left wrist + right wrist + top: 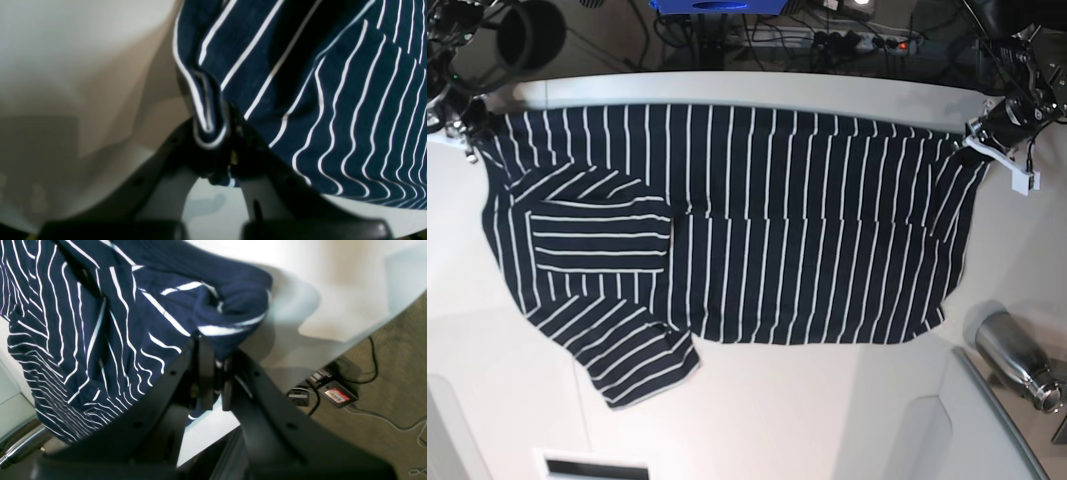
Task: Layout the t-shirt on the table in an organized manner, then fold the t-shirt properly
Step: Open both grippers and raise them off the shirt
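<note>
White table (pixel 827 400) fills the room's middle, and the t-shirt (pixel 757 220) lies spread across it, long axis running side to side between the two arms. Each far corner is pinched: the left gripper (pixel 223 133) is clamped on one fabric edge, the right gripper (pixel 215 373) on the other. From both jaws the cloth trails toward the near edge, so neither arm looks nearer.
</note>
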Available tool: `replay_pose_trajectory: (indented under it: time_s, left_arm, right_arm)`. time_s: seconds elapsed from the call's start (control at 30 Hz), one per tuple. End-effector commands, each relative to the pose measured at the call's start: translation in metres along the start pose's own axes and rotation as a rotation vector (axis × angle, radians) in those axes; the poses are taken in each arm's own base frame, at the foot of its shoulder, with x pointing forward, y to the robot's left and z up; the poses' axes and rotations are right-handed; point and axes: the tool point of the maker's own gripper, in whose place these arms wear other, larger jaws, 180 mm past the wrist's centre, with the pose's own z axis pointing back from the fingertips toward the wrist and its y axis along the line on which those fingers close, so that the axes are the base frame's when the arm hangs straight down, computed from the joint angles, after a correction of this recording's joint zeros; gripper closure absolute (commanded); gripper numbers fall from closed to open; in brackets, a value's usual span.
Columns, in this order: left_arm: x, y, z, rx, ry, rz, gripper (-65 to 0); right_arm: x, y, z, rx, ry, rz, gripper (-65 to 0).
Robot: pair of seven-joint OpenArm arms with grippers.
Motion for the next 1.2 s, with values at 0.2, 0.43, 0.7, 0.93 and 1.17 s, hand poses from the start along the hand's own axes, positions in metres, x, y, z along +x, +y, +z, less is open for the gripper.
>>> replay_pose_trajectory:
  time_s: [0.2,0.43,0.7,0.93,1.17]
  left_arm:
    - [0.007,0.012,0.009,0.024,-0.029,-0.015,0.0]
    - [0.007,0.012,0.009,0.024,-0.029,-0.014,0.0]
    - [0.004,0.012,0.009,0.024,-0.019,-0.019,0.0]
    - [-0.002,0.014,0.011,0.035,-0.006,-0.019,0.0]
    - [0.014,0.029,0.030,0.158,-0.059,0.010,-16.9]
  right_arm:
    - [0.012,-0.006,0.007,-0.013,-0.041,0.016,-0.2]
    - [0.011,-0.006,0.007,-0.015,-0.039,0.016,-0.2]
    - [0.006,-0.006,0.006,-0.011,-0.032,0.007,-0.9]
    - [-0.005,-0.002,0.003,0.000,-0.022,-0.016,-27.0]
    - [0.004,0.009,0.010,0.021,-0.077,-0.003,-29.7]
